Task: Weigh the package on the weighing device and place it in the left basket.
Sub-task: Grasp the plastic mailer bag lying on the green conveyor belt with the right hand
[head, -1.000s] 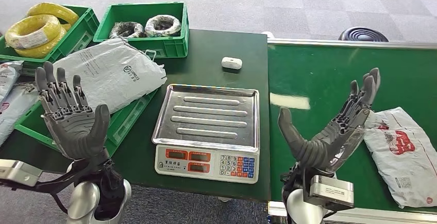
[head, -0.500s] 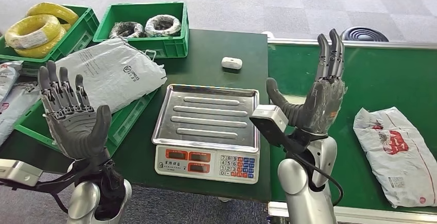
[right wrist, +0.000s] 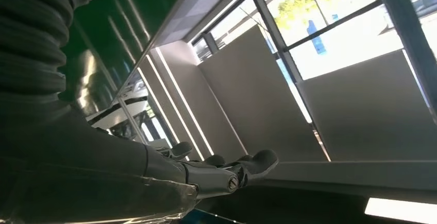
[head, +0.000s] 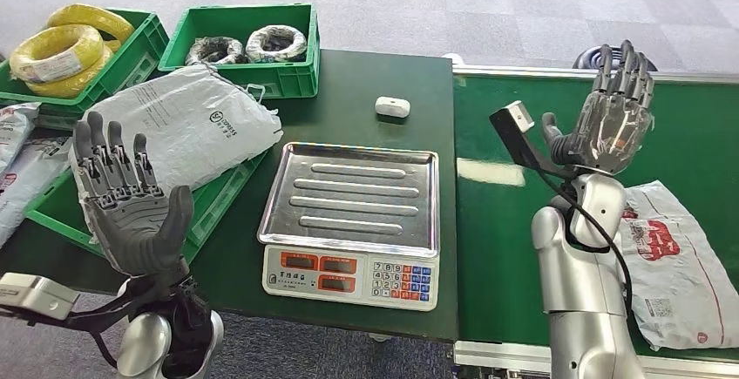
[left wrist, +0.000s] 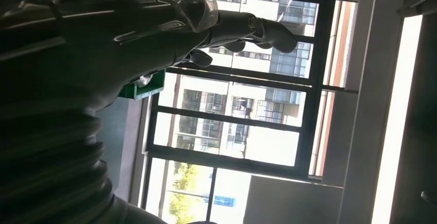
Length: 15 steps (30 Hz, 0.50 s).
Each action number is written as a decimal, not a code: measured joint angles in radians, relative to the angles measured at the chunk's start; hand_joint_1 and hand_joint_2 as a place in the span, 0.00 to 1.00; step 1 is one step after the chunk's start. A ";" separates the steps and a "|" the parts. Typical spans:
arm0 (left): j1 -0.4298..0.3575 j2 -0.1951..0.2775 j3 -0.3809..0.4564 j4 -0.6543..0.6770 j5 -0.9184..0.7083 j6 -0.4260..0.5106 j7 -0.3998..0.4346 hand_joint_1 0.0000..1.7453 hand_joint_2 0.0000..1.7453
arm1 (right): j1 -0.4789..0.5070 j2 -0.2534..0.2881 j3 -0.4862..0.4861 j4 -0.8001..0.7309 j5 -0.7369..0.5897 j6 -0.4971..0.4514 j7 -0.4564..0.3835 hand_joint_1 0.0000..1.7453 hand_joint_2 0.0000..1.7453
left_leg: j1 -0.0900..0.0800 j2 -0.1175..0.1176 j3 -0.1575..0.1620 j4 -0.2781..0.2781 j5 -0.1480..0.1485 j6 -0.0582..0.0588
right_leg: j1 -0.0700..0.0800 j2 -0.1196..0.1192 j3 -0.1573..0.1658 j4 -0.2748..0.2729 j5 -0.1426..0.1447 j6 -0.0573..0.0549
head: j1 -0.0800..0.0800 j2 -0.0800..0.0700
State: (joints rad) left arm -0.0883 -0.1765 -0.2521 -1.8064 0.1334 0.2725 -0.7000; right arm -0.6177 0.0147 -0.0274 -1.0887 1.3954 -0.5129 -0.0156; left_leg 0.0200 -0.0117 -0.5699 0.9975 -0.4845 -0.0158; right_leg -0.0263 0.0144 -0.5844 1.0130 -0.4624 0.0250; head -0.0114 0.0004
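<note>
A white package with red print (head: 675, 261) lies on the green conveyor belt (head: 514, 126) at the right. My right hand (head: 614, 109) is raised above the belt, fingers apart and upright, holding nothing; the package lies below and in front of it. The steel scale (head: 353, 218) stands empty in the middle of the dark table. My left hand (head: 126, 200) is up at the near left, palm open and empty, beside the left green basket (head: 213, 209), which holds a white package (head: 187, 122). The wrist views show my left hand (left wrist: 129, 33) and my right hand (right wrist: 170, 175) against windows.
Two green crates stand at the back left, one with yellow cable coils (head: 61, 48), one with dark coils (head: 248, 43). A small white device (head: 391, 106) lies behind the scale. More white bags (head: 13, 157) sit at the far left edge.
My right arm has swung to the right, from beside the scale to above the belt. The package has drifted along the belt. My left hand has barely moved.
</note>
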 joint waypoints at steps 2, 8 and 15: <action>0.014 0.000 0.003 -0.006 0.000 0.000 0.000 0.00 1.00 | -0.053 -0.035 -0.047 0.122 -0.008 -0.019 0.005 0.00 1.00 | 0.000 0.000 0.000 0.000 0.000 0.000 | 0.000 0.000 0.000 0.000 0.000 0.000 | 0.000 0.000; 0.042 0.000 0.008 -0.023 0.000 -0.008 0.000 0.00 1.00 | -0.160 -0.120 -0.151 0.438 -0.031 0.075 0.058 0.00 1.00 | 0.000 -0.001 -0.001 0.000 0.000 0.000 | 0.000 -0.001 -0.001 0.000 0.000 0.000 | 0.000 0.000; 0.056 0.000 0.021 -0.033 0.001 -0.015 0.000 0.00 1.00 | -0.194 -0.164 -0.196 0.630 -0.018 0.136 0.090 0.00 1.00 | 0.000 0.000 -0.001 0.000 0.000 0.000 | 0.000 -0.001 -0.001 0.000 0.000 0.000 | 0.000 0.000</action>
State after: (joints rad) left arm -0.0318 -0.1763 -0.2314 -1.8393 0.1346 0.2571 -0.7004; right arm -0.8121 -0.1497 -0.2238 -0.4586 1.3771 -0.3774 0.0744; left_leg 0.0200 -0.0119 -0.5710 0.9974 -0.4847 -0.0158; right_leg -0.0262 0.0133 -0.5855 1.0130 -0.4625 0.0250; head -0.0118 0.0004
